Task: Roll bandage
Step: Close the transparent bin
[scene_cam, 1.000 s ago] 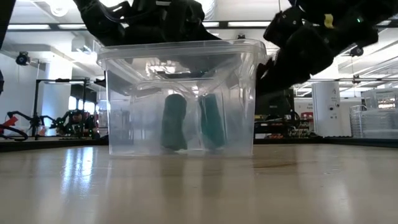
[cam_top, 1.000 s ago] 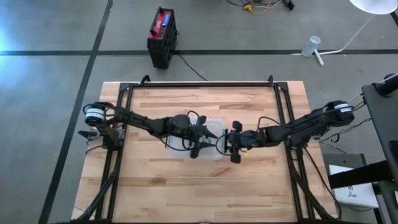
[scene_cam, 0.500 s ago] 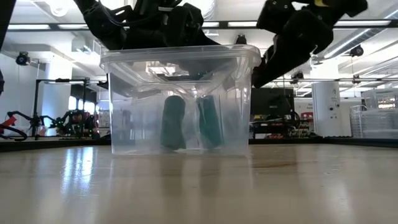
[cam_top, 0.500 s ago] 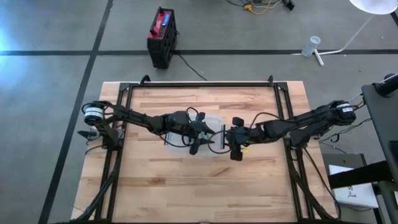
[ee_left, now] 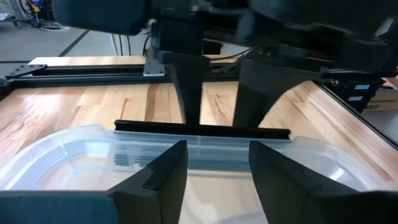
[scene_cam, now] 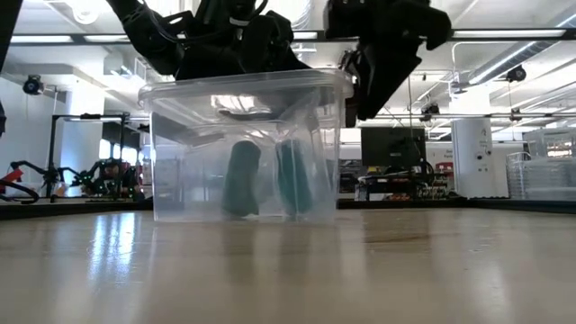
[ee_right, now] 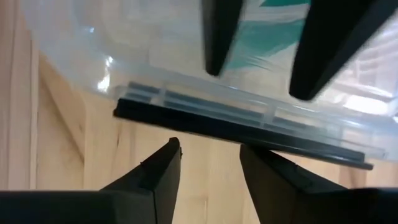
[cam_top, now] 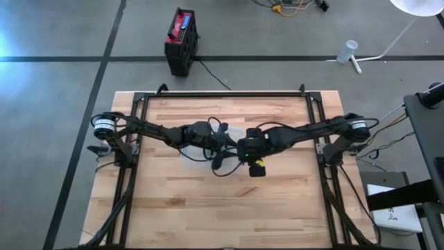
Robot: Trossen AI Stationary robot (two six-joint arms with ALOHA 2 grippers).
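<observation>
A clear plastic bin (scene_cam: 243,144) stands on the wooden table, and its pale rim shows in the high view (cam_top: 189,154). Two green bandage rolls (scene_cam: 238,180) (scene_cam: 292,180) stand upright on its floor. A black strip (ee_left: 202,129) runs along its right rim. My left gripper (cam_top: 220,147) is open over the bin's opening, its fingers (ee_left: 168,168) short of the right rim. I see it touching nothing. My right gripper (cam_top: 243,147) is open at the bin's right rim, fingers pointing down. My right gripper meets the black strip on the bin's right rim (ee_right: 236,127) with its two open fingertips (ee_left: 189,106). It comes slanting down from the table's right side, and the fingers stand side by side along the strip. The bin stands flat on the table.
Black rails frame the table (cam_top: 222,94). Bare wood lies on the near side of the bin (cam_top: 222,208). A red and black case (cam_top: 182,40) stands on the floor beyond the far edge.
My right gripper has risen a little at the bin's right rim, and has tipped further down. The bin has slid a little toward the table's left, still upright with both rolls standing. My left gripper has shifted slightly toward the table's far edge.
</observation>
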